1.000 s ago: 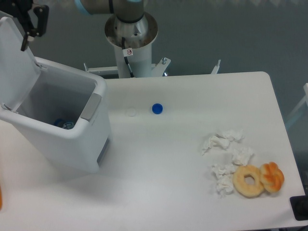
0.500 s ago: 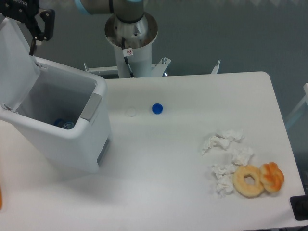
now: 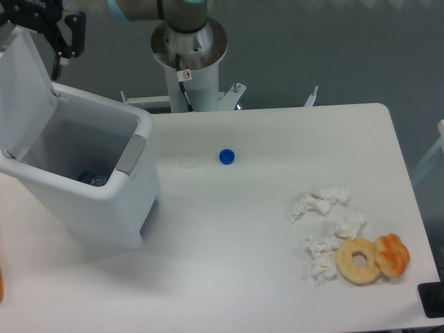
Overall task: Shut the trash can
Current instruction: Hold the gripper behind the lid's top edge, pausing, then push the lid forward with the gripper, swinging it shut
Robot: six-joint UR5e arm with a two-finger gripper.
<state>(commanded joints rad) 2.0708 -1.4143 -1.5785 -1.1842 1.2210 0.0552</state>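
Observation:
The trash can (image 3: 104,201) is a big white bin on the left of the table. Its flat lid (image 3: 24,97) stands open, leaning back at the far left, and the grey push tab (image 3: 132,154) sits on the right rim. Something blue (image 3: 92,178) lies inside the bin. My black gripper (image 3: 57,66) hangs at the top left, right by the lid's upper edge and partly behind it. The lid and the dark body hide how its fingers stand.
A blue bottle cap (image 3: 226,157) and a clear cap (image 3: 189,162) lie mid-table. Crumpled tissues (image 3: 326,222), a doughnut (image 3: 359,261) and an orange pastry (image 3: 393,254) sit at the front right. The robot's base column (image 3: 189,55) stands behind the table.
My gripper has shifted to the right and slightly down along the lid's top edge. The lid still stands open, hardly moved.

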